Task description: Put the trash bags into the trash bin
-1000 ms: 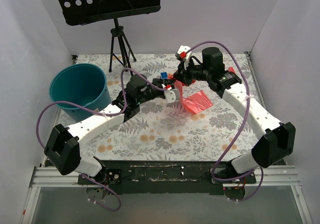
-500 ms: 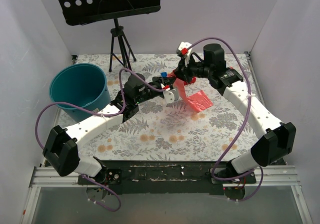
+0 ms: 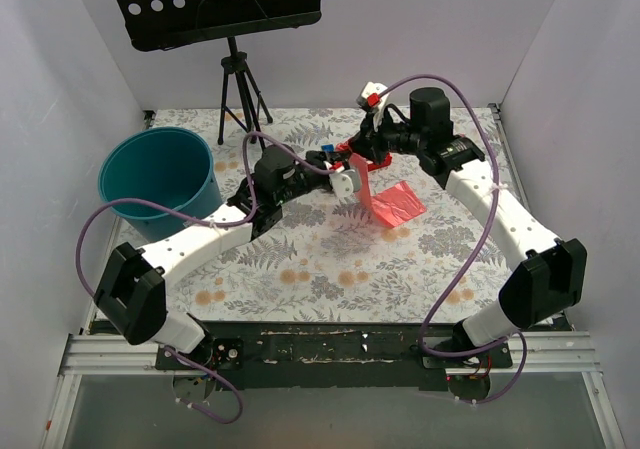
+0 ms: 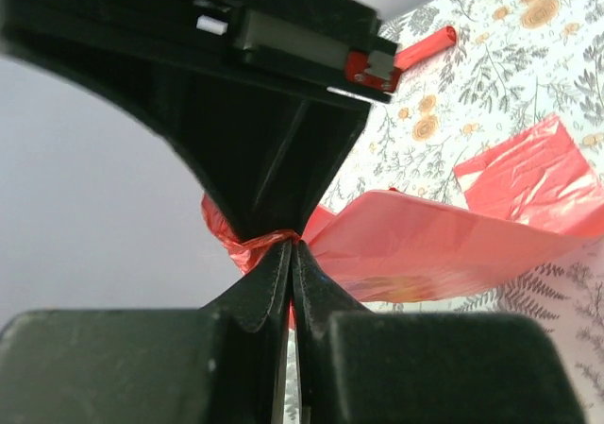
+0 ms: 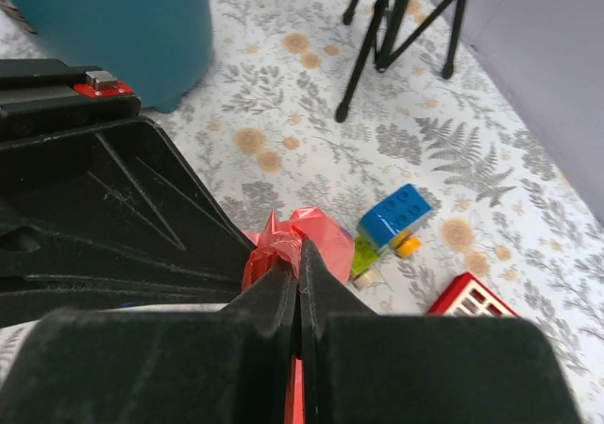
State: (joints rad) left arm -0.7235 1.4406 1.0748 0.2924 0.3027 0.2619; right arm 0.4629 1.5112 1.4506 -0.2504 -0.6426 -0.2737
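A: Up went one edge of the trash bag [image 3: 395, 202], pinched shut between left fingers [image 4: 291, 265] and right fingers [image 5: 298, 259] together.
B: Its remainder lies on the bench [image 3: 300, 259], well right of the trash bin [image 3: 190, 201]; carrying comes next.

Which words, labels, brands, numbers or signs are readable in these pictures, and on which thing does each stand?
None can be read.
The trash bin and the pink bag are plain.
The red box shows only white squares, no letters.
The small white patch in the left wrist view is too blurred to read.
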